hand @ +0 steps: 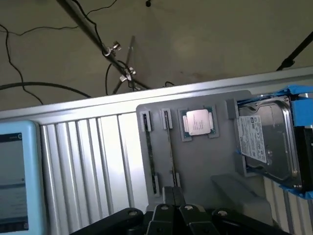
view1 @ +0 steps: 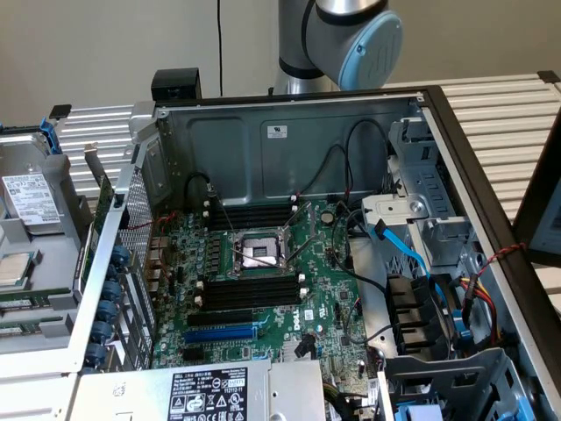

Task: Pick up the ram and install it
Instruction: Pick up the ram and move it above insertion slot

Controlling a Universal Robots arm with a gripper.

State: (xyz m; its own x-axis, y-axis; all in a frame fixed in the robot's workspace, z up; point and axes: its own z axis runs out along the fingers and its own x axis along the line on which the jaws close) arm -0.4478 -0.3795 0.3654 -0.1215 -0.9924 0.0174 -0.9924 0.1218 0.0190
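Observation:
In the wrist view, two ram sticks stand on edge in slots of a grey parts tray (hand: 210, 161): one ram stick (hand: 150, 156) and a thinner-looking one (hand: 170, 147) beside it. My gripper (hand: 173, 195) hangs above the tray near the closer ends of the sticks. Its fingers are pressed together with nothing between them. In the exterior view the same tray (view1: 61, 232) lies at the left beside the open computer case, with green ram edges (view1: 26, 301) showing. The motherboard's black memory slots (view1: 250, 294) lie above and below the processor socket (view1: 260, 255).
A processor chip (hand: 198, 122) and a hard drive (hand: 266, 142) in a blue bracket also sit in the tray. The case walls (view1: 289, 140), cables (view1: 412, 254) and drive bays stand around the motherboard. A blue expansion slot (view1: 223, 333) lies by the memory slots. The arm's joint (view1: 346, 39) rises behind the case.

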